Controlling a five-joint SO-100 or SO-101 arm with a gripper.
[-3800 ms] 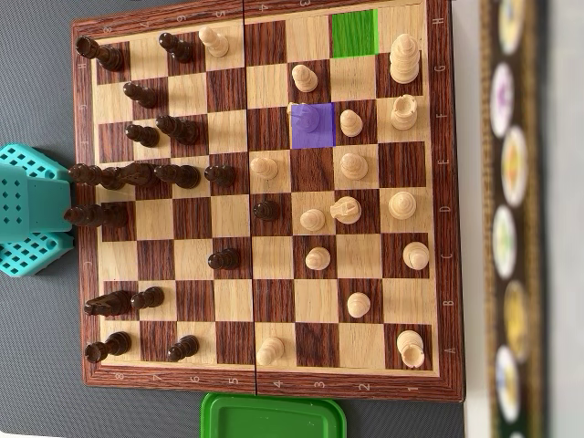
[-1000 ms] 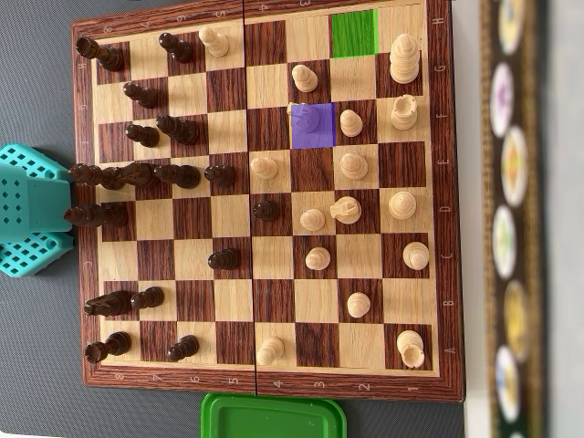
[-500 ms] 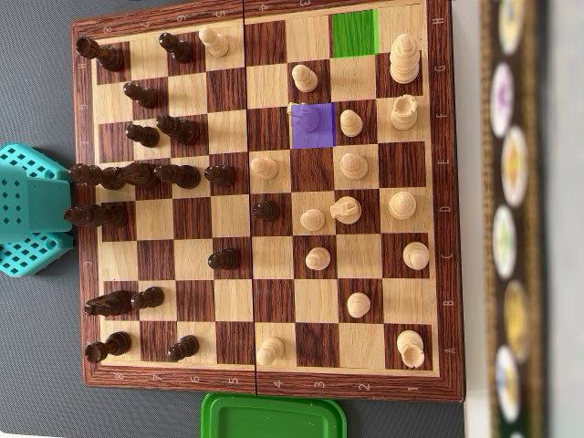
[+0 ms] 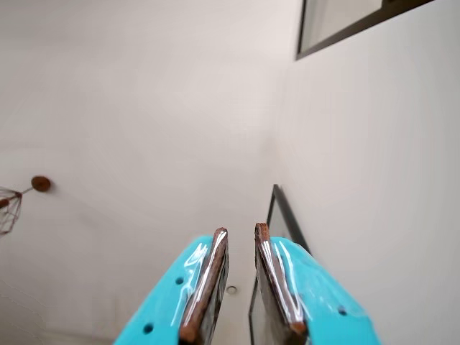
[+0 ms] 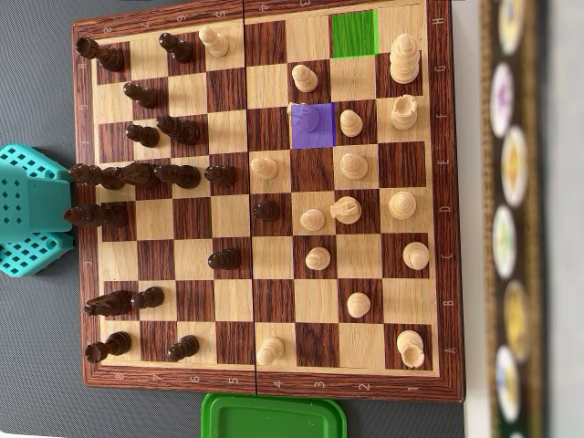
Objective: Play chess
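In the wrist view my teal gripper (image 4: 241,231) points up at a pale wall and ceiling. Its two brown-padded fingers stand a little apart with nothing between them. No board shows there. In the overhead view the wooden chessboard (image 5: 265,381) fills the middle, with dark pieces (image 5: 179,173) mostly on the left half and light pieces (image 5: 353,164) mostly on the right. One square is marked purple (image 5: 319,135) and holds a piece (image 5: 302,116). An empty square near the top right is marked green (image 5: 355,32). Only the arm's teal gripper (image 5: 32,210) shows at the board's left edge.
A green lid or tray (image 5: 272,418) lies just below the board's lower edge. A dark strip with round patterned discs (image 5: 511,219) runs along the right side. In the wrist view a dark-framed window (image 4: 345,21) and a wire lamp (image 4: 11,205) show.
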